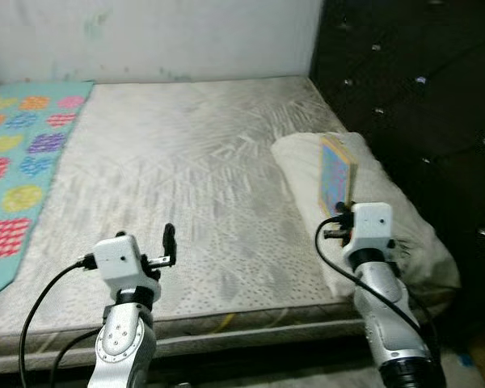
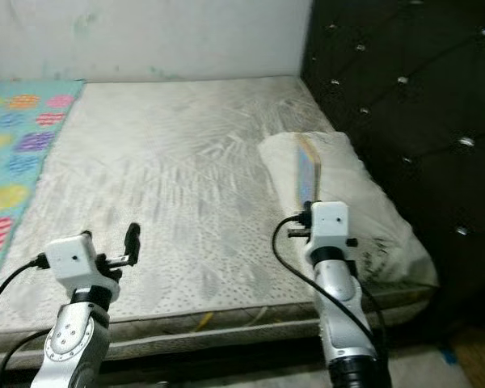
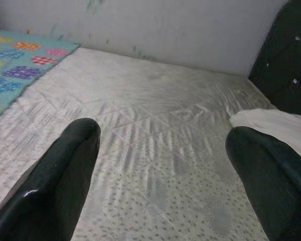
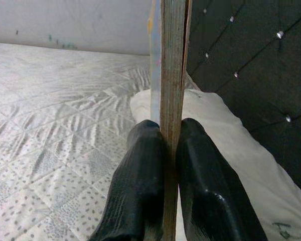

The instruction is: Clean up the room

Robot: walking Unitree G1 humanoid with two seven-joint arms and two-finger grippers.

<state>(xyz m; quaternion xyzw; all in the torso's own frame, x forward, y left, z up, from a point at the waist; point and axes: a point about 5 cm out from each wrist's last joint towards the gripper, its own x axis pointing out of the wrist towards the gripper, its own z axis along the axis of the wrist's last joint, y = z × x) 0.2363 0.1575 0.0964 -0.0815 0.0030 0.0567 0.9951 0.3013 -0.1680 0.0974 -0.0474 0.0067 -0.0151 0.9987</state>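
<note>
— Where is the book (image 4: 170,65)?
— Pinched edge-up between the right hand's (image 4: 170,150) fingers, above the white pillow (image 1: 388,202) on the bed (image 1: 186,178).
— And the left hand (image 3: 160,165)?
— Fingers spread, hovering over bare mattress.

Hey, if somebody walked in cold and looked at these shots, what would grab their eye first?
Probably the right gripper, shut on a thin colourful book held on edge above the white pillow beside the dark tufted headboard. Next, the bright patterned blanket along the bare mattress's left side. The left gripper hovers open over the mattress near its front edge.
</note>
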